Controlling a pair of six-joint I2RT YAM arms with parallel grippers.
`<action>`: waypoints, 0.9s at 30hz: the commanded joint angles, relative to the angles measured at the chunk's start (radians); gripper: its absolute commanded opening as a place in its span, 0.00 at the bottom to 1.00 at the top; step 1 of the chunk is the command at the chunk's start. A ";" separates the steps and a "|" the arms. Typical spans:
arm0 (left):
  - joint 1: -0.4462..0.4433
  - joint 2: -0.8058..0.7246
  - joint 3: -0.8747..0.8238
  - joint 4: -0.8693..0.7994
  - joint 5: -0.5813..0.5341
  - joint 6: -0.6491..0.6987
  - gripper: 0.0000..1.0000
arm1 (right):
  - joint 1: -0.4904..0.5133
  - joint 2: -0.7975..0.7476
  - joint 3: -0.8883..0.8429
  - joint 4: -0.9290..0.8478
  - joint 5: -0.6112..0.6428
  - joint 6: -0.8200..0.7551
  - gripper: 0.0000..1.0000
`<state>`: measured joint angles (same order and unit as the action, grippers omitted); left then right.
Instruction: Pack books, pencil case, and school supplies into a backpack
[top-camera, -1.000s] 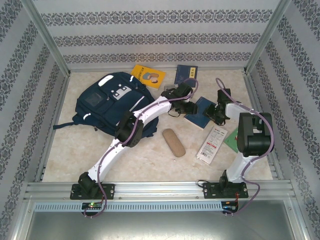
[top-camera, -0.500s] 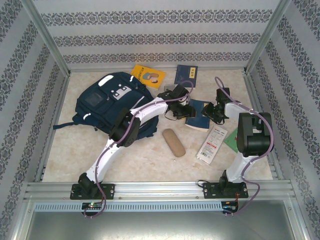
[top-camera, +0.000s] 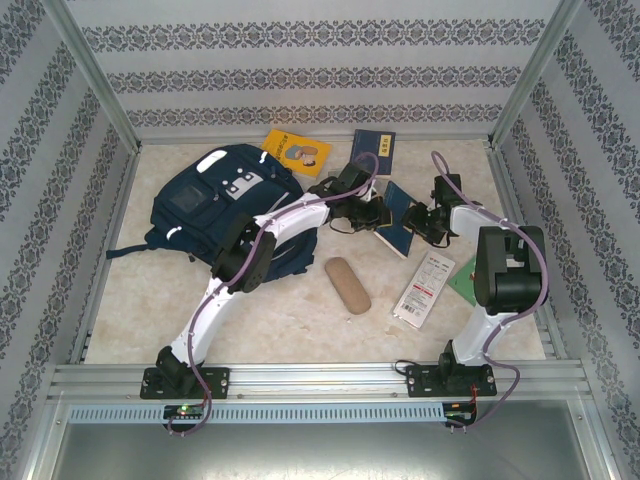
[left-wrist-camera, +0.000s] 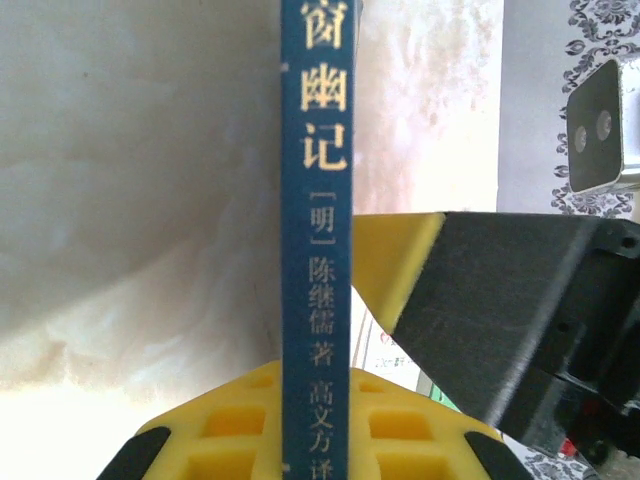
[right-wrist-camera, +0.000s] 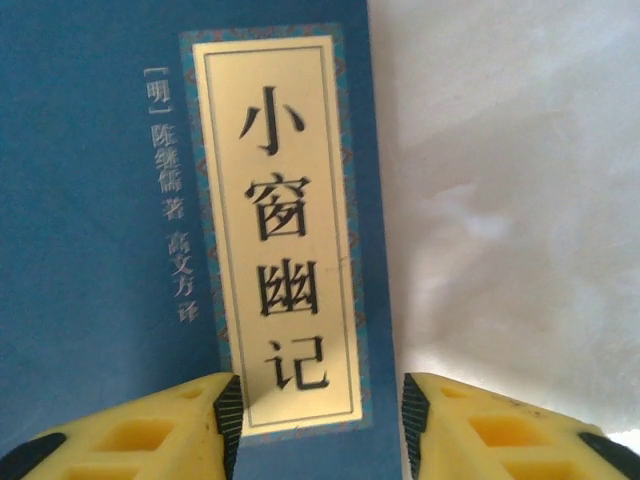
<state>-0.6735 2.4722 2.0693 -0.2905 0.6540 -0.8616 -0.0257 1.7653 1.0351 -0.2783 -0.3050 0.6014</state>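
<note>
A navy book (top-camera: 396, 226) stands tilted up on one edge in the middle of the table, and my left gripper (top-camera: 366, 214) is shut on it. In the left wrist view its spine (left-wrist-camera: 315, 200) runs straight up between my yellow fingers (left-wrist-camera: 230, 430). My right gripper (top-camera: 419, 219) is just right of the book, open, its fingertips (right-wrist-camera: 225, 410) apart over the book's labelled cover (right-wrist-camera: 100, 220). The navy backpack (top-camera: 215, 205) lies at the left. A yellow book (top-camera: 297, 152) and a second navy book (top-camera: 373, 150) lie at the back. The tan pencil case (top-camera: 347, 284) lies in front.
A long white packet with red print (top-camera: 423, 290) and a green flat item (top-camera: 466, 284) lie beside the right arm. Metal frame posts and patterned walls close in the table on three sides. The right gripper's finger (left-wrist-camera: 500, 310) is close to the book in the left wrist view.
My left gripper has closed on the navy book and lifted it from lying flat to standing on edge. The right gripper has stayed beside it and open.
</note>
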 joint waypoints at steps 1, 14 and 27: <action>0.009 -0.092 -0.022 0.041 0.010 0.005 0.00 | -0.022 -0.074 -0.025 0.017 -0.091 0.015 0.53; 0.075 -0.295 -0.234 0.343 0.121 -0.180 0.00 | -0.114 -0.151 -0.170 0.428 -0.483 0.269 0.73; 0.076 -0.346 -0.324 0.479 0.157 -0.260 0.00 | -0.082 -0.091 -0.209 0.918 -0.650 0.654 0.68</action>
<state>-0.5941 2.1826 1.7561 0.0967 0.7811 -1.1069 -0.1261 1.6592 0.8440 0.4740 -0.8822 1.1439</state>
